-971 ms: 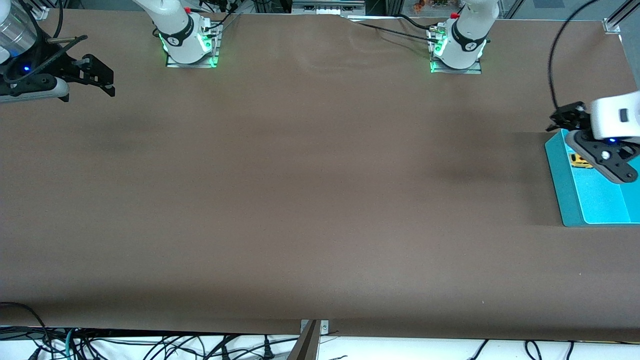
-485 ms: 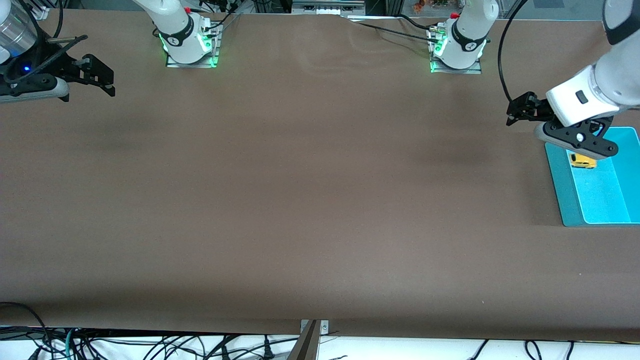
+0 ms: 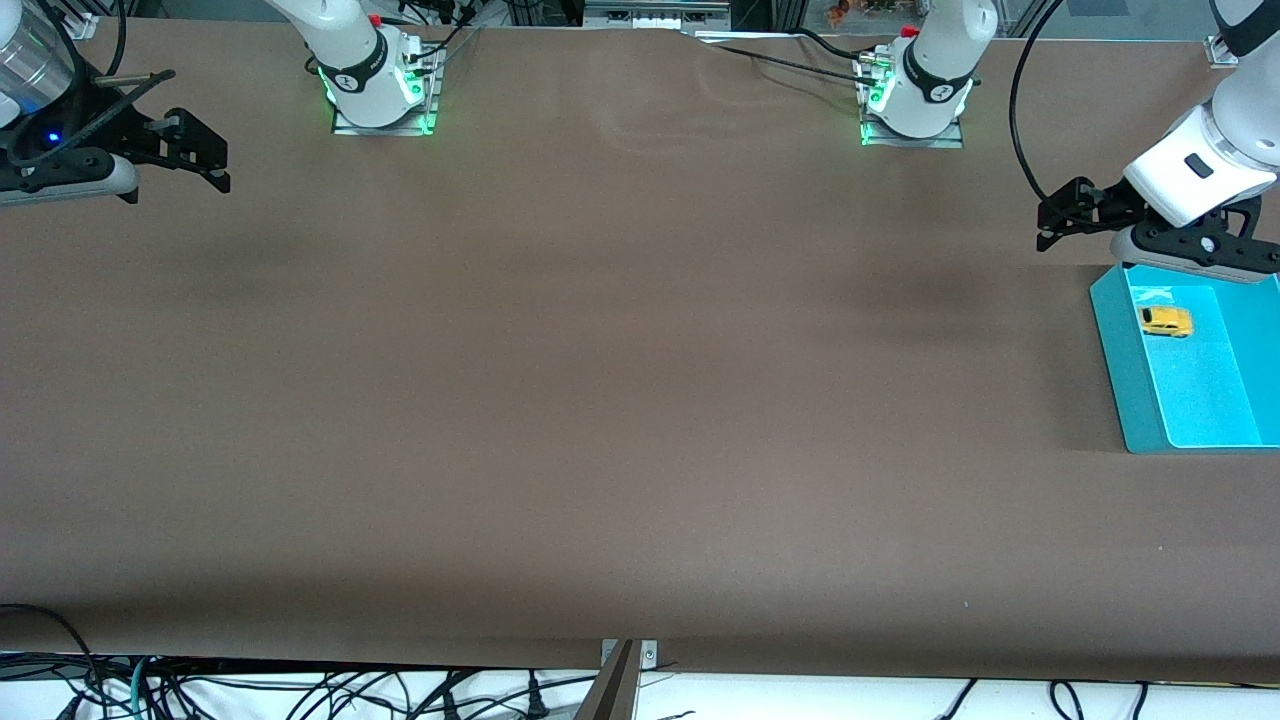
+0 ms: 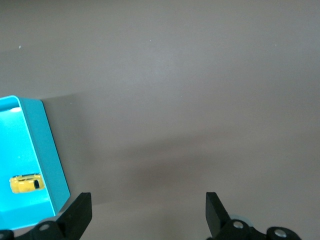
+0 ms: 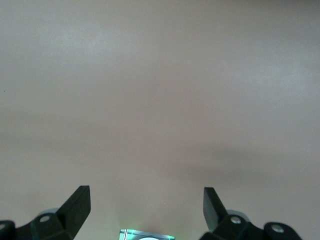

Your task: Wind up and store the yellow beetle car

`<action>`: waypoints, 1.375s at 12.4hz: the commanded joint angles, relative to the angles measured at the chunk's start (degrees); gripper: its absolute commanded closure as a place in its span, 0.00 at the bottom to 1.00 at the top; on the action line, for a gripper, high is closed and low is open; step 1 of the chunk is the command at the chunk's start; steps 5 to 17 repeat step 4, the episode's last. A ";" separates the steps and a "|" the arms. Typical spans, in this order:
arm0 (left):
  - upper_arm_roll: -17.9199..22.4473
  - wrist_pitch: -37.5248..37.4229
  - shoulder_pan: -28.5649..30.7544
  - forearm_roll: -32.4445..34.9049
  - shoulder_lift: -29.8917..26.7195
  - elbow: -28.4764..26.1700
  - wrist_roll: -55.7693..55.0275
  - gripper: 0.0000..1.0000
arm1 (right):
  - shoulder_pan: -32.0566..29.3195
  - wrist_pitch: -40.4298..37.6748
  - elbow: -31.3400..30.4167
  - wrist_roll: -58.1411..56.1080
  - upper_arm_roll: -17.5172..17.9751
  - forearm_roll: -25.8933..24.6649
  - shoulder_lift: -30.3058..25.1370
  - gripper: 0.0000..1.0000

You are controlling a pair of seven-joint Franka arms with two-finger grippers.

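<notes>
The yellow beetle car (image 3: 1166, 321) lies on its wheels inside a teal tray (image 3: 1125, 370) at the left arm's end of the table. In the left wrist view the car (image 4: 27, 183) shows inside the tray's wall (image 4: 47, 145). My left gripper (image 3: 1058, 215) hangs open and empty over bare tabletop beside the tray's corner, and its jaws (image 4: 148, 210) stand wide apart. My right gripper (image 3: 205, 150) waits open and empty over the table at the right arm's end, with only brown tabletop between its fingers (image 5: 146, 207).
Both arm bases, lit green, stand along the table's edge farthest from the front camera: the right arm's (image 3: 380, 95) and the left arm's (image 3: 912, 105). A brown mat (image 3: 620, 380) covers the whole table. Cables hang below the nearest edge.
My left gripper has risen and drawn back from over the tray, so the car now shows uncovered. The car and the right arm have not moved.
</notes>
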 commanded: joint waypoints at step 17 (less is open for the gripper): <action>0.42 -4.44 -0.59 -0.89 2.41 4.26 -5.37 0.00 | 0.13 -1.48 1.28 0.70 -0.02 0.83 -0.02 0.00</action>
